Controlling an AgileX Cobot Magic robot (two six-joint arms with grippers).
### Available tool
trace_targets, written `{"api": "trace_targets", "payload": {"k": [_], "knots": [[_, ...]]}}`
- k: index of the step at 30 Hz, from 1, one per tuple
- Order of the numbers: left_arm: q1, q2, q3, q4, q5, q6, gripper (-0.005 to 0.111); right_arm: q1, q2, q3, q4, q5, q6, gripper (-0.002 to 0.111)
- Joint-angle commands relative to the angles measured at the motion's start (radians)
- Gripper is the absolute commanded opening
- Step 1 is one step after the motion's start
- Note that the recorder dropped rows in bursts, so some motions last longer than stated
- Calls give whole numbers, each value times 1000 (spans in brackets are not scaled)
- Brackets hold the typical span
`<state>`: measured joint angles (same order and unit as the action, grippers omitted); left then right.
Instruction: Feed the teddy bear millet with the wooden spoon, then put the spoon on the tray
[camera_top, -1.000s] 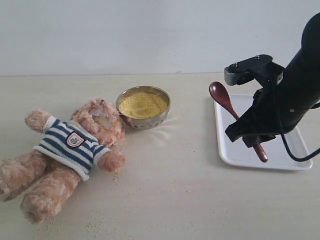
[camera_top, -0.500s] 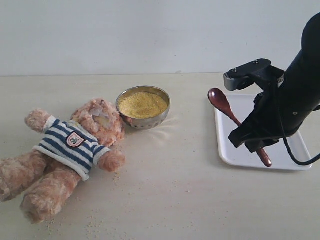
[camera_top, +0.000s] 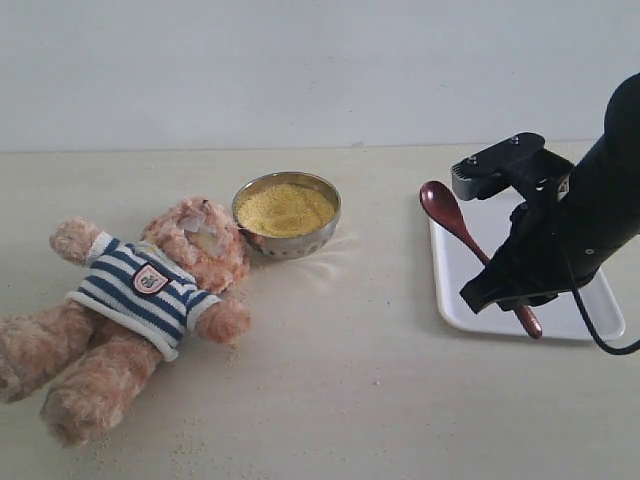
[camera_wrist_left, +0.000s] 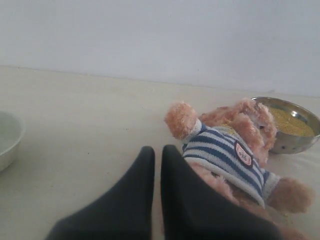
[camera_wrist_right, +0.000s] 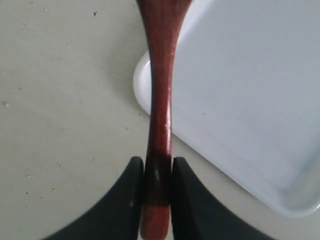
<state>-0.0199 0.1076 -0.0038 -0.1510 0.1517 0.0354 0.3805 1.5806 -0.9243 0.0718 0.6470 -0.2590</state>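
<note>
The teddy bear (camera_top: 150, 290) lies on its back at the table's left, in a striped shirt. By its head stands the metal bowl of millet (camera_top: 286, 210). My right gripper (camera_top: 500, 292) is shut on the handle of the wooden spoon (camera_top: 445, 210), which slants over the left side of the white tray (camera_top: 455, 285). The spoon's bowl sticks out past the tray's left rim. In the right wrist view the gripper (camera_wrist_right: 158, 167) pinches the spoon (camera_wrist_right: 161, 100) near its end, above the tray's corner (camera_wrist_right: 250, 100). My left gripper (camera_wrist_left: 157, 152) is shut and empty beside the teddy bear (camera_wrist_left: 230, 150).
Loose grains are scattered on the table around the bear and in front of it. A white dish (camera_wrist_left: 7, 140) shows at the edge of the left wrist view. The millet bowl (camera_wrist_left: 292, 130) sits beyond the bear's head there.
My right gripper has carried the spoon a little to the right and lower over the tray. The bear and the bowl have not moved; the left gripper has come down.
</note>
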Motion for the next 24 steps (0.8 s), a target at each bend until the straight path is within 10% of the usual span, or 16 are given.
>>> {"api": "trace_targets", "payload": {"k": [1, 24], "knots": [[4, 5, 4, 12, -1, -10, 5, -1, -13, 4, -8, -37, 26, 0], [0, -108, 4, 18, 18, -4, 5, -33, -13, 4, -61, -251, 182, 0]]}}
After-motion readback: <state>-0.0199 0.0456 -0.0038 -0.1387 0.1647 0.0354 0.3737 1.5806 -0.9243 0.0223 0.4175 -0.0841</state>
